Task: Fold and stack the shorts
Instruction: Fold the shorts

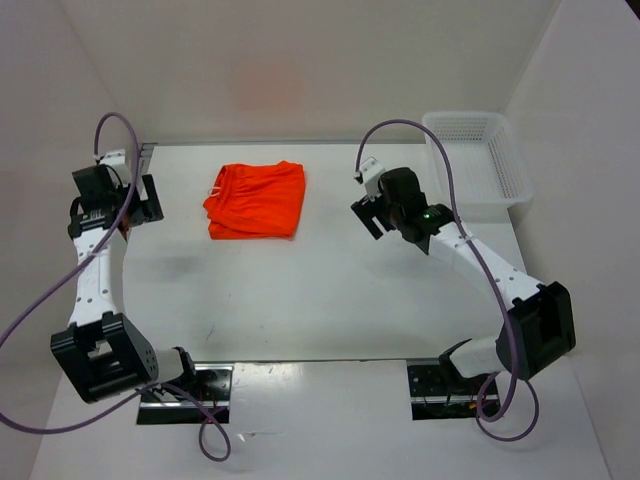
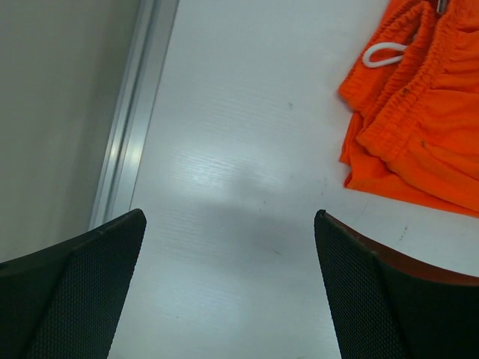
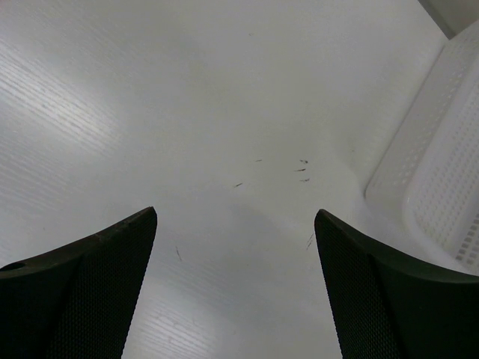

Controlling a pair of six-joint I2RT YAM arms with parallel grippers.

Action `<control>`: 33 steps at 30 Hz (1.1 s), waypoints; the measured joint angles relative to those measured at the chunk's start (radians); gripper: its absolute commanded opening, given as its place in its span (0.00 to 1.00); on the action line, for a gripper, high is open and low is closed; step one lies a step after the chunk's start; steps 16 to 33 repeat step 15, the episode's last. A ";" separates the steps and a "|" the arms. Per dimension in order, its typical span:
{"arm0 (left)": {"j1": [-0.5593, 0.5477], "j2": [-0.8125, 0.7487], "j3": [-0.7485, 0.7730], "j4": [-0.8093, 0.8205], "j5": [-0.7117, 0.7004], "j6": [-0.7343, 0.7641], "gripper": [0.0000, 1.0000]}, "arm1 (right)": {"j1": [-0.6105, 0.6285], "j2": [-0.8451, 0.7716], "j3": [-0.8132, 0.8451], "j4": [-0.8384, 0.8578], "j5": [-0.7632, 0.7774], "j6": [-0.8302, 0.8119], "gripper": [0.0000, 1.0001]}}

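Shorts lie folded on the surface between left jaws and right jaws, touching neither; both wide open, empty.

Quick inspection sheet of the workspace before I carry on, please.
Surface: white table, a few small scuffs.
Job's things: orange shorts, folded, far middle, neither claw touching them.
Clutter: white mesh basket, far right corner.
Claws: left claw open over bare table, left of the shorts; right claw open near the basket; both hold nothing.
Cables: purple cables loop off both arms, none on the shorts.
Surroundings: plain white walls.
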 measured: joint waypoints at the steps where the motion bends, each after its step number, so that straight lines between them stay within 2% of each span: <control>1: 0.014 -0.028 -0.021 0.008 -0.006 0.000 1.00 | 0.000 -0.001 -0.004 0.000 0.000 -0.003 0.91; 10: 0.048 -0.122 -0.078 0.029 -0.013 0.000 1.00 | 0.000 -0.055 -0.032 0.018 -0.002 -0.010 0.92; 15: 0.050 -0.125 -0.087 0.029 0.006 0.000 1.00 | 0.000 -0.103 -0.082 0.024 -0.002 -0.010 0.93; 33: 0.050 -0.125 -0.087 0.029 0.006 0.000 1.00 | 0.000 -0.103 -0.082 0.024 -0.002 -0.010 0.93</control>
